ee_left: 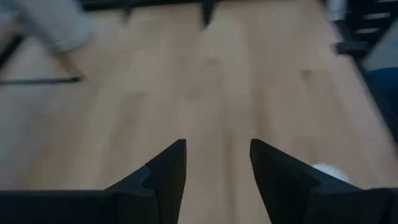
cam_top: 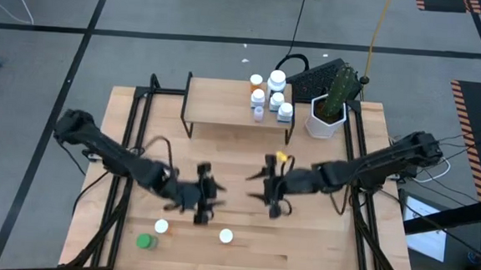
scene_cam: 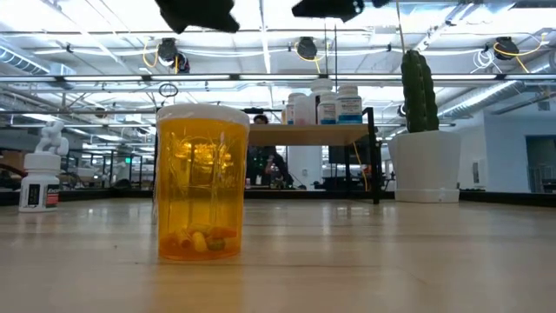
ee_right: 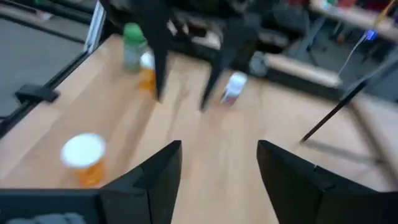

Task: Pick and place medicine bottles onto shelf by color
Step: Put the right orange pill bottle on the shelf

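While both claws hover over smooth pale wood, the left claw [cam_top: 204,201] and right claw [cam_top: 269,189] stand parted and empty. Round white-capped orange bottles [cam_top: 226,236] and a green bottle [cam_top: 144,242] stand below them; white bottles [cam_top: 276,94] crowd the flat shelf [cam_top: 221,103] beyond.

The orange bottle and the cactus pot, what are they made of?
Orange bottle: looks like see-through plastic, glossy; you can see pills at the bottom through it. Its cap looks like white plastic. Cactus pot: smooth, matte white, maybe ceramic or plastic; the look leaves that open.
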### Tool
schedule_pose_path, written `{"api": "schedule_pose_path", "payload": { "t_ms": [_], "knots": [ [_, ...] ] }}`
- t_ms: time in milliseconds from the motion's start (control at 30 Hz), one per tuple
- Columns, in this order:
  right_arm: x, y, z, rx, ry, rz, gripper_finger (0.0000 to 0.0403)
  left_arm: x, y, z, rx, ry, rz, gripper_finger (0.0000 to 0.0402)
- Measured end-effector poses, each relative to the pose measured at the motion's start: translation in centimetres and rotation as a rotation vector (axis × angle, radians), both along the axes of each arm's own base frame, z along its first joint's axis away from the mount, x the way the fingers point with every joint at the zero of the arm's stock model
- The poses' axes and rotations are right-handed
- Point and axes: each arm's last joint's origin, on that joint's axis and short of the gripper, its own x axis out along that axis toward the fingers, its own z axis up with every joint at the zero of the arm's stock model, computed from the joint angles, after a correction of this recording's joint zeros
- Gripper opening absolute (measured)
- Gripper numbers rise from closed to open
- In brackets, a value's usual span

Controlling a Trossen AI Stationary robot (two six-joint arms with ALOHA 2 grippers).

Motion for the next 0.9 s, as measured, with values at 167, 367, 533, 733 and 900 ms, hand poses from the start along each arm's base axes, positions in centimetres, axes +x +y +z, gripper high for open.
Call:
{"api": "schedule_pose_path", "payload": {
  "t_ms": [167, 367, 533, 733, 900],
  "knots": [
    [-0.7, 3.5, -2.0, 0.085, 0.039, -0.042, 0.0231, 1.5, -4.0, -2.7, -0.008, -0.059, -0.091, 0.0205],
    [-2.6, 7.4, -4.2, 0.239, 0.027, -0.110, 0.0242, 1.7, -6.4, -5.3, -0.053, -0.014, -0.157, 0.0285],
    [-4.4, 9.0, -5.3, 0.234, -0.001, -0.147, 0.0242, 1.3, -7.1, -6.4, -0.060, 0.043, -0.171, 0.0345],
    [-4.7, 9.0, -5.7, 0.211, -0.007, -0.170, 0.0242, 2.0, -7.4, -8.7, -0.035, 0.084, -0.167, 0.0371],
    [-4.7, 9.0, -5.7, 0.210, -0.007, -0.172, 0.0242, 2.6, -7.2, -10.2, 0.006, 0.112, -0.175, 0.0371]
  ]
}}
